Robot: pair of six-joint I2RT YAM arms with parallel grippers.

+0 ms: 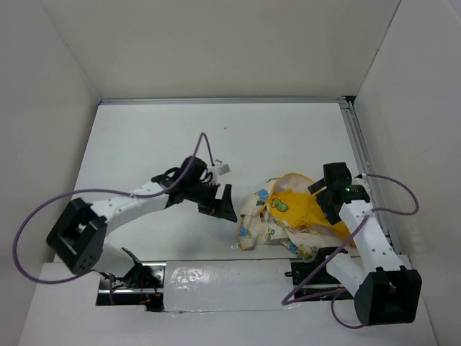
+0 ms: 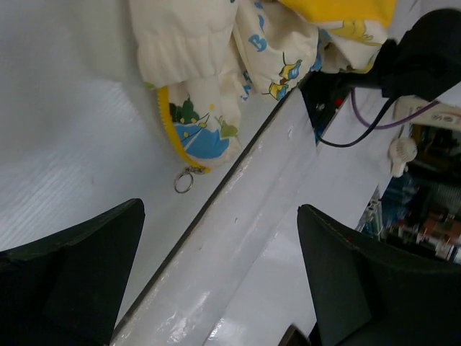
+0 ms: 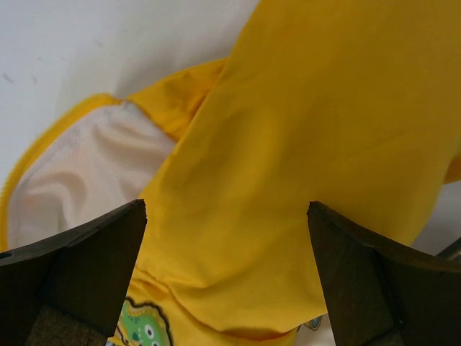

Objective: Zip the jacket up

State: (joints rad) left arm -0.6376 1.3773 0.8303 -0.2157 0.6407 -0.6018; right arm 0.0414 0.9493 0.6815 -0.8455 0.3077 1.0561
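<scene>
- Jacket (image 1: 261, 220): crumpled in a heap on desk (image 1: 144, 144), right of centre, near the front edge, against the right arm (image 1: 364, 238). Yellow lining (image 1: 311, 210) uppermost, green patch (image 1: 279, 205) showing.
- Handling, as judged: light, soft and limp, with no stiffness to push against. Likely to bunch and drag under a one-sided pull. Not fragile.
- Zip (image 2: 167, 130): unfastened. Yellow tape along the printed front edge, ending at a metal pull ring (image 2: 183, 180) flat on the desk at the heap's near-left end.
- Hold points, as judged: pinch the ring or slider with one claw and pin the hem just below it with the other for tension. Spread flat first. Second zip half not located.
- Left claw (image 2: 220, 216): wide open and empty, above bare desk, near the ring but apart from it.
- Right claw (image 3: 227, 216): wide open, gripping nothing, directly over the yellow lining. Contact with fabric not determinable.
</scene>
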